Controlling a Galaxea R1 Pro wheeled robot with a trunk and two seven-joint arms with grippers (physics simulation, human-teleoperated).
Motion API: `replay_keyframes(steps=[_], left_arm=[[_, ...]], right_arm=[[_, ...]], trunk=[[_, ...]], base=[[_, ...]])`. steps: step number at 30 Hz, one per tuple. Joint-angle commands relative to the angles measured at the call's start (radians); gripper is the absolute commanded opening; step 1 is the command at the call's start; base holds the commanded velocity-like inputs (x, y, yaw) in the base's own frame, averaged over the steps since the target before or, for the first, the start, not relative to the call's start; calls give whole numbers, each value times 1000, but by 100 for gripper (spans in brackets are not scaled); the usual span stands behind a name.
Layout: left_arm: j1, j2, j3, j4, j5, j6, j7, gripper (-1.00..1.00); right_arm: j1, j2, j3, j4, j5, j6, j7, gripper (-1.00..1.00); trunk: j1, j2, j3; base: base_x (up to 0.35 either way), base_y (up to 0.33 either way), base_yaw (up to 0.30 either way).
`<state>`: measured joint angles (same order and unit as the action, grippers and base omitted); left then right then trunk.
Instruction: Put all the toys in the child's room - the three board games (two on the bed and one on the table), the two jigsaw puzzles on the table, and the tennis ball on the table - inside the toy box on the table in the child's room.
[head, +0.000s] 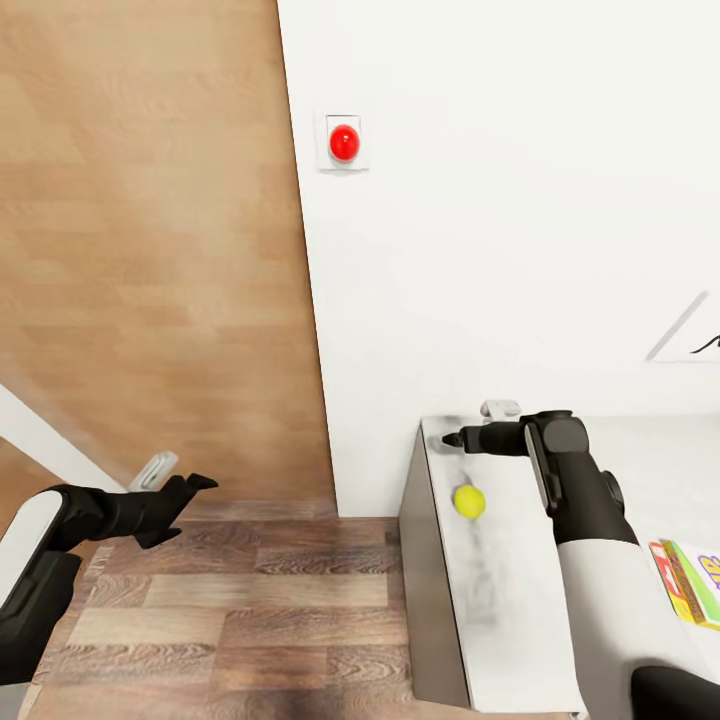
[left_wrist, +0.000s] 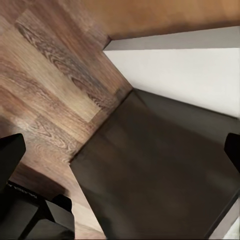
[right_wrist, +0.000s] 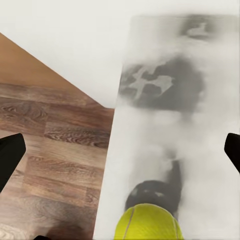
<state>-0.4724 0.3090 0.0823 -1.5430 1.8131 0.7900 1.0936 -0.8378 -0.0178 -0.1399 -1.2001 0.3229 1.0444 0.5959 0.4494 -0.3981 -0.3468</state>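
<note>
The long light grey tabletop (head: 500, 600) stands against the white wall, its left end beside the wood plank floor (head: 230, 600). On it, close to that left edge, rests the small fuzzy yellow-green tennis ball (head: 469, 501), with a colourful printed board game box (head: 690, 580) well apart at the right. The step in hand looks like picking up the ball. Done well, it means bringing the right hand (head: 452, 439), which hovers just beyond the ball, nearer and down, straddling it squarely so it cannot roll off the edge. That hand is spread wide, empty, touching nothing. The left hand (head: 190, 487) hangs over the floor, released and empty.
</note>
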Motion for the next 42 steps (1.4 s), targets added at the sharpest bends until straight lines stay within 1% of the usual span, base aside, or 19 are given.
replay_keyframes(steps=[1, 2, 4, 6, 15, 25, 33, 42], left_arm=[[1, -6, 0, 0, 8, 5, 9, 100], [1, -6, 0, 0, 8, 5, 9, 100], [5, -16, -1, 0, 7, 5, 10, 100], [6, -19, -1, 1, 7, 5, 10, 100], [10, -29, -2, 1, -1, 5, 10, 100], [12, -32, -3, 1, -27, 5, 9, 100], [12, -33, -2, 2, -32, 5, 9, 100], [12, -33, -1, 3, -33, 5, 8, 100]], right_arm=[[0, -1, -2, 0, 11, 3, 10, 100], [0, -1, -2, 0, 11, 3, 10, 100], [2, -2, -3, 1, 11, 3, 9, 100], [3, -3, -4, 1, 11, 3, 9, 100], [17, -5, -7, -3, 12, 3, 8, 100], [31, -10, -9, -7, 12, 3, 7, 100], [54, -9, -9, -21, 13, 3, 7, 100], [66, -7, -9, -29, 15, 3, 7, 100]], trunk=[[1, -2, -2], [1, -2, -2], [1, -2, -2], [1, -2, -2], [1, -2, -2], [1, -2, -2], [1, -2, -2], [1, -2, -2]], base=[[5, 4, 0], [5, 4, 0], [3, 3, 0], [3, 2, 0], [1, 1, 0], [0, 0, 0], [0, 0, 0], [0, 0, 0]])
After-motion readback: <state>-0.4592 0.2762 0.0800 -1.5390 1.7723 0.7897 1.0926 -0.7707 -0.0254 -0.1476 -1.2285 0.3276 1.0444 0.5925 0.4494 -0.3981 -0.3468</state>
